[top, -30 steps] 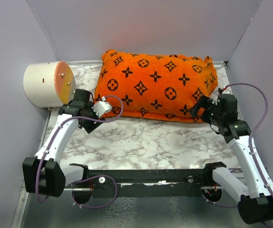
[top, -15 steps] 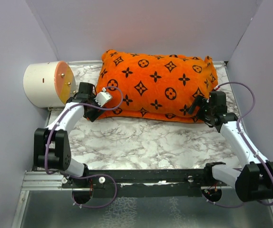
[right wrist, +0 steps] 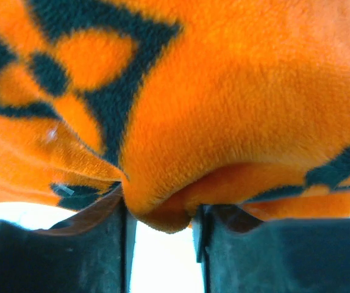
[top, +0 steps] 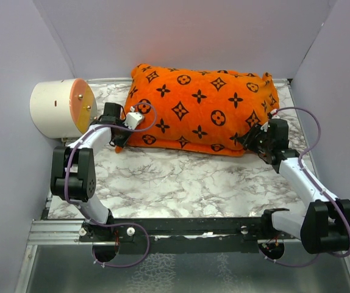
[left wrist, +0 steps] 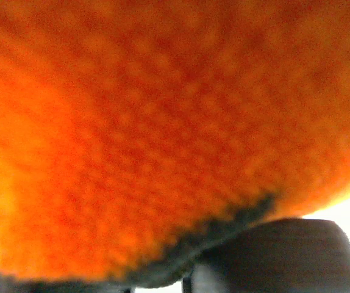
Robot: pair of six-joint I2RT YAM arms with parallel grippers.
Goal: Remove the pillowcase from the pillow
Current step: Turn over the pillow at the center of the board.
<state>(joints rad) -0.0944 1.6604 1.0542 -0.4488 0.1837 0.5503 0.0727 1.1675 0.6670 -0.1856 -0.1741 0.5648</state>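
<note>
Between my right fingers (right wrist: 53, 256) sits a fold of the bright orange fluffy pillowcase with black flowers (right wrist: 236, 91), and they are still closing on it. Right in front of my left fingers (left wrist: 272, 256) the same soft cloth fills everything, close against them. Those fingers are almost together and still closing.

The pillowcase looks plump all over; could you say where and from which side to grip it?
I'd pinch the pillowcase along its near lower edge at the end corners, coming low over the table from the near side. Its top is stretched plump, but there the plush bunches into a fold, as the right gripper shows.
</note>
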